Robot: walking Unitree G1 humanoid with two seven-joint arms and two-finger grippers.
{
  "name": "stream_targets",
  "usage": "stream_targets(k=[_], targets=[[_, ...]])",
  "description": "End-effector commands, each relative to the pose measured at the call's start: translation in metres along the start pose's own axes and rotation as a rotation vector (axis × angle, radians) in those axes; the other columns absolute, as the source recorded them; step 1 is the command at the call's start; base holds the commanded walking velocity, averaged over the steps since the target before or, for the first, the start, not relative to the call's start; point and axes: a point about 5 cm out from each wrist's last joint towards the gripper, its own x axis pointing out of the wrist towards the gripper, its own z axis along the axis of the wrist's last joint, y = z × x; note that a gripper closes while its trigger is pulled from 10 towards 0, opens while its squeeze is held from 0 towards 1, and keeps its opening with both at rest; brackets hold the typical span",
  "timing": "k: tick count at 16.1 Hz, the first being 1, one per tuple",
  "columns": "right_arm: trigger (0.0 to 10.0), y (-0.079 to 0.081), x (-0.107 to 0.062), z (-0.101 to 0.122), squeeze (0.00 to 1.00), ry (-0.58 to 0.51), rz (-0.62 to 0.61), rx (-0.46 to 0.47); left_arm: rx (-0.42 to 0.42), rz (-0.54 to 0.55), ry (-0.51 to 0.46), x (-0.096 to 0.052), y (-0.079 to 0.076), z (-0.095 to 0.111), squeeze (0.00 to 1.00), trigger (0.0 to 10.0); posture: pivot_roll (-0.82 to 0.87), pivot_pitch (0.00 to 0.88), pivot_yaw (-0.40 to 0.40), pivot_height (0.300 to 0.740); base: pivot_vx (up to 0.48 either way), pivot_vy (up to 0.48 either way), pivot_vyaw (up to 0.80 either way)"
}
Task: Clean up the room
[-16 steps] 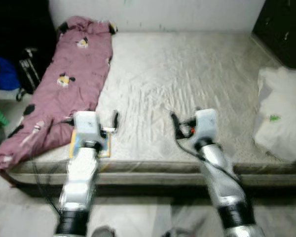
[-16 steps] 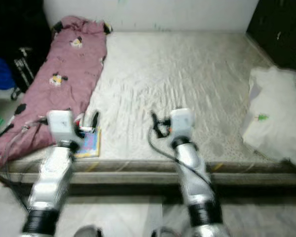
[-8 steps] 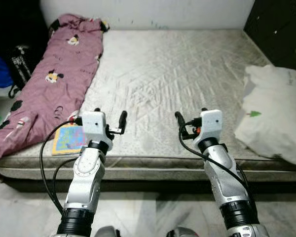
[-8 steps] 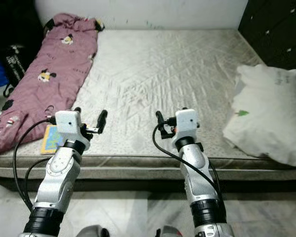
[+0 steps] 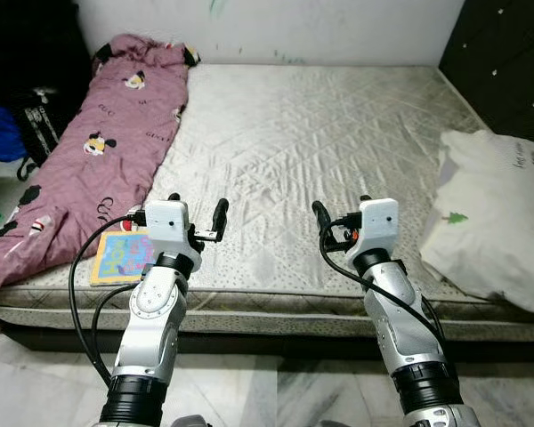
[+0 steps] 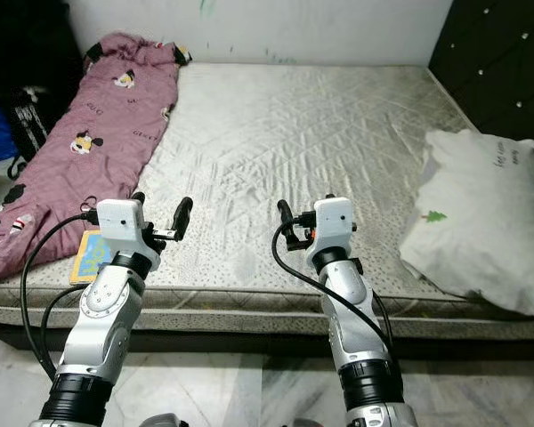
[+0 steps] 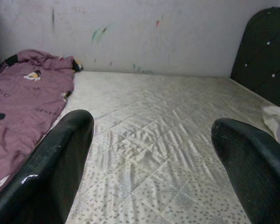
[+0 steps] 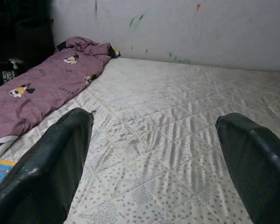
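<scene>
Mattress [image 5: 338, 133]: bare, grey, quilted; landmark for all entries. Blanket [image 5: 98, 151]: pink, cartoon-printed, lying lengthwise along the mattress's left edge, long axis running from near edge to far wall. Book [image 5: 123, 256]: colourful, flat at the mattress's near left corner, touching the blanket's near end. Pillow [image 5: 494, 222]: white, at the mattress's right edge. Left gripper [image 5: 196, 216]: fingers spread, empty, above the near edge, just right of the book; likely the nearer arm. Right gripper [image 5: 340, 216]: fingers spread, empty, above the near edge at mid-width.
</scene>
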Motion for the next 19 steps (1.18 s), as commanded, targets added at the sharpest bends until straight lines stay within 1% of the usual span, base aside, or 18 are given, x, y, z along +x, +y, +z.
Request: stream_targets(k=[1,9,12,14,16,18,19], targets=[[10.0,0.002,0.002,0.001,0.0,-0.003,0.006,0.004,0.005,0.001,-0.017,0.0,0.002,0.004,0.0,10.0,-0.02,0.046,0.011,0.74,0.337,0.0,0.0],[10.0,0.002,0.002,0.002,0.0,-0.005,0.004,0.0,0.003,-0.006,-0.015,0.001,0.002,0.003,0.0,10.0,-0.02,0.044,0.012,0.74,0.34,0.0,0.0],[10.0,-0.003,0.0,0.007,0.0,-0.039,-0.023,-0.011,0.016,0.01,0.011,0.0,0.004,-0.003,0.0,10.0,-0.02,0.018,0.021,0.74,0.301,0.0,0.0],[10.0,-0.01,-0.004,0.006,0.0,-0.036,-0.043,-0.016,0.045,0.051,0.037,-0.003,0.009,-0.01,0.0,10.0,-0.03,0.0,0.027,0.74,0.0,0.0,0.0],[10.0,-0.018,-0.012,0.0,0.0,-0.025,-0.061,-0.028,0.049,0.083,0.073,-0.01,0.016,-0.02,0.0,10.0,-0.04,0.0,0.039,0.74,0.0,0.0,0.0],[10.0,-0.025,-0.024,-0.003,0.0,-0.018,-0.078,-0.044,0.075,0.071,0.09,-0.019,0.02,-0.028,0.0,10.0,-0.05,0.0,0.047,0.74,0.0,0.0,0.0],[10.0,-0.027,-0.03,-0.009,0.0,-0.007,-0.082,-0.048,0.088,0.068,0.097,-0.023,0.022,-0.033,0.0,10.0,-0.05,0.0,0.054,0.74,0.0,0.0,0.0]])
